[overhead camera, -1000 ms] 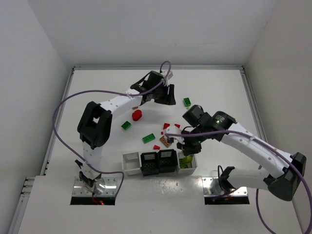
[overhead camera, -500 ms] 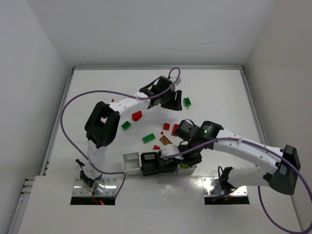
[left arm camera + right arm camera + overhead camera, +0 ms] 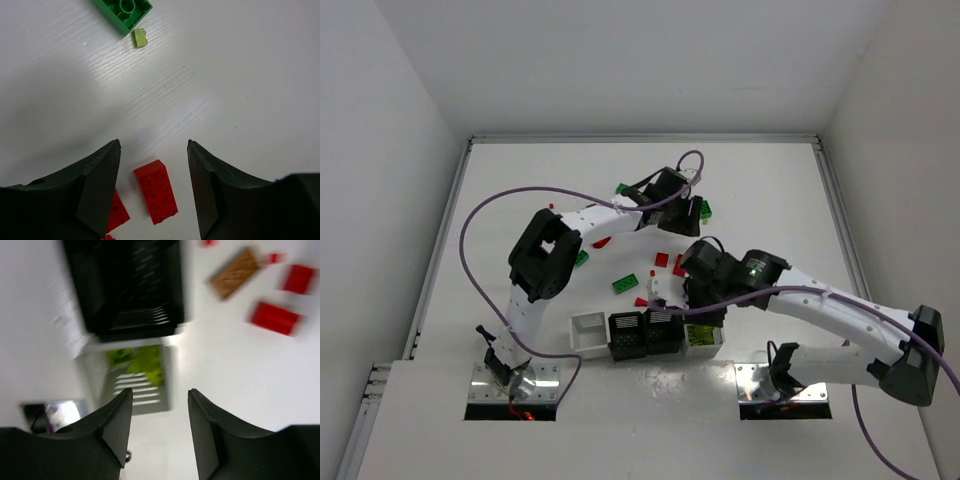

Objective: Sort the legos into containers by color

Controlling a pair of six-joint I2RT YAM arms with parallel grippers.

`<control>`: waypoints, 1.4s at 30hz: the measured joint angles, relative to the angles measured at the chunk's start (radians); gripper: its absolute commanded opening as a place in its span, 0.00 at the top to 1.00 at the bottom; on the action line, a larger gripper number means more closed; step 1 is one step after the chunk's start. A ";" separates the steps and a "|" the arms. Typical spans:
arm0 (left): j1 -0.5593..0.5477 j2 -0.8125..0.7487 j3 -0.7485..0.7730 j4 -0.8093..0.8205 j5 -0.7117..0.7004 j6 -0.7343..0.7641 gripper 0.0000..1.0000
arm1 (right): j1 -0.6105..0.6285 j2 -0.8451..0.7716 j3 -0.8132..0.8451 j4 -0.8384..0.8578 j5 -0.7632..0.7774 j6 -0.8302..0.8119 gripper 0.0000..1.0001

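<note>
Left gripper [image 3: 154, 145] — jaws apart, empty, red brick [image 3: 155, 191] lying between them, lower centre.
Right gripper [image 3: 160, 392] — jaws apart, empty, above white bin [image 3: 168, 380] holding yellow-green legos [image 3: 142, 364], mid-frame.

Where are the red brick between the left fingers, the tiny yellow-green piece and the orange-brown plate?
red brick [image 3: 156, 191], left wrist view, studded top face.
yellow-green piece [image 3: 140, 37], left wrist view, its centre.
orange-brown plate [image 3: 235, 273], right wrist view, middle of top.

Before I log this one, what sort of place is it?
Probably a robot lab test cell: white walled table, left arm and right arm bolted at its edge, loose legos, joined containers.
</note>
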 measured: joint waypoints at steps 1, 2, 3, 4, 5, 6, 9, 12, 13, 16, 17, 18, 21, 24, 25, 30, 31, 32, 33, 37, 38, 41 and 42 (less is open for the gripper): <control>0.000 0.011 0.006 -0.001 -0.002 -0.003 0.40 | -0.004 -0.008 0.017 0.027 0.035 0.042 0.52; -0.002 0.025 0.013 -0.002 -0.010 -0.008 0.40 | -0.008 -0.016 0.036 0.060 0.074 0.085 0.55; -0.003 0.035 0.019 -0.005 -0.020 -0.010 0.41 | -0.020 -0.027 0.054 0.096 0.123 0.142 0.56; -0.006 0.046 0.025 -0.008 -0.032 -0.014 0.41 | -0.031 -0.037 0.065 0.121 0.158 0.182 0.58; -0.010 0.054 0.029 -0.011 -0.043 -0.016 0.43 | -0.050 -0.050 0.073 0.153 0.200 0.227 0.58; -0.016 0.061 0.031 -0.015 -0.056 -0.019 0.43 | -0.076 -0.063 0.080 0.179 0.241 0.269 0.59; -0.041 0.078 0.037 -0.021 -0.076 -0.021 0.44 | -0.161 -0.081 0.112 0.220 0.352 0.379 0.61; -0.061 0.099 0.050 -0.025 -0.083 -0.023 0.45 | -0.258 -0.079 0.161 0.239 0.434 0.480 0.62; -0.064 0.107 0.055 -0.026 -0.085 -0.023 0.45 | -0.286 -0.077 0.178 0.239 0.449 0.509 0.62; -0.069 0.134 0.076 -0.027 -0.086 -0.022 0.45 | -0.382 -0.068 0.233 0.239 0.483 0.597 0.62; -0.069 0.142 0.082 -0.029 -0.087 -0.022 0.45 | -0.408 -0.066 0.246 0.239 0.488 0.619 0.62; -0.069 0.150 0.090 -0.030 -0.089 -0.022 0.45 | -0.433 -0.064 0.257 0.237 0.492 0.637 0.62; -0.069 0.167 0.106 -0.030 -0.092 -0.022 0.45 | -0.509 -0.064 0.290 0.226 0.493 0.695 0.62; -0.069 0.185 0.132 -0.028 -0.102 -0.018 0.46 | -0.575 -0.062 0.306 0.215 0.474 0.748 0.61; -0.069 0.195 0.148 -0.029 -0.102 -0.016 0.46 | -0.601 -0.059 0.308 0.205 0.465 0.766 0.61; -0.069 0.253 0.227 -0.017 -0.099 -0.003 0.50 | -0.726 -0.007 0.317 0.171 0.391 0.849 0.60; -0.071 0.261 0.241 -0.017 -0.106 0.000 0.50 | -0.750 0.009 0.320 0.166 0.368 0.863 0.60; -0.072 0.270 0.254 -0.016 -0.118 0.004 0.52 | -0.769 0.026 0.324 0.162 0.348 0.877 0.60; -0.072 0.277 0.266 -0.015 -0.134 0.008 0.53 | -0.784 0.040 0.328 0.159 0.327 0.888 0.60; -0.076 0.298 0.295 -0.017 -0.237 0.019 0.54 | -0.833 0.089 0.347 0.150 0.243 0.921 0.59; -0.077 0.303 0.302 -0.016 -0.260 0.024 0.54 | -0.841 0.096 0.353 0.150 0.230 0.925 0.59; -0.079 0.314 0.314 -0.012 -0.306 0.034 0.54 | -0.861 0.112 0.370 0.150 0.192 0.937 0.59; -0.080 0.320 0.321 -0.010 -0.317 0.038 0.54 | -0.866 0.117 0.376 0.150 0.183 0.940 0.59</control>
